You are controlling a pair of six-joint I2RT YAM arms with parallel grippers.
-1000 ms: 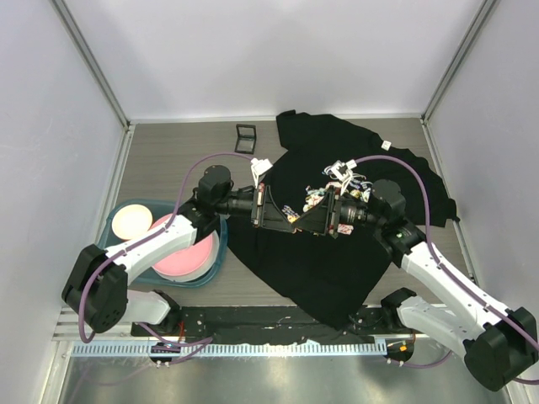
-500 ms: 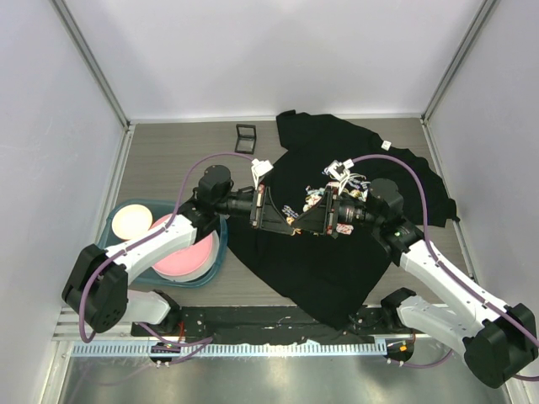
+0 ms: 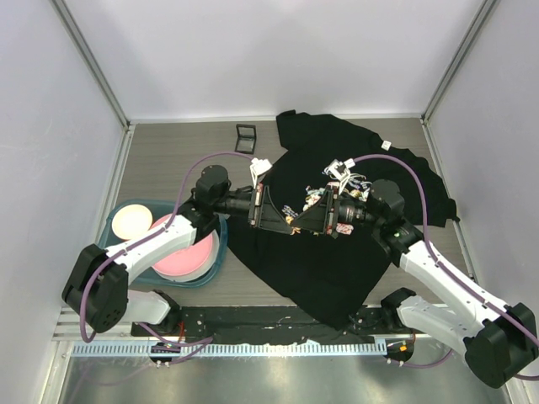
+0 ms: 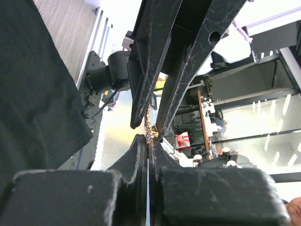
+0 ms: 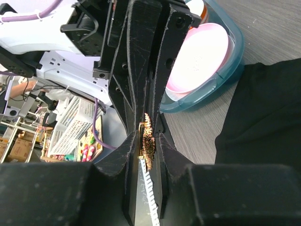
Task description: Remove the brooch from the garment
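Teal tub (image 3: 108, 234) at the left side of a grey wood-grain table (image 3: 168, 160), near the front edge; inside, a pink plate (image 3: 181, 252) toward the right and a smaller cream plate (image 3: 130, 220) toward the back left, the two just beside each other; same tub and pink plate visible in the right wrist view, the plate filling much of it; far back on the table, well apart from the tub, a small black square frame (image 3: 246, 138) lying flat; plain white walls (image 3: 253, 50) all round.

Black garment (image 3: 324, 261), speckled gold brooch (image 5: 148, 142), pink plate (image 5: 202, 56), teal bin (image 5: 237, 47).
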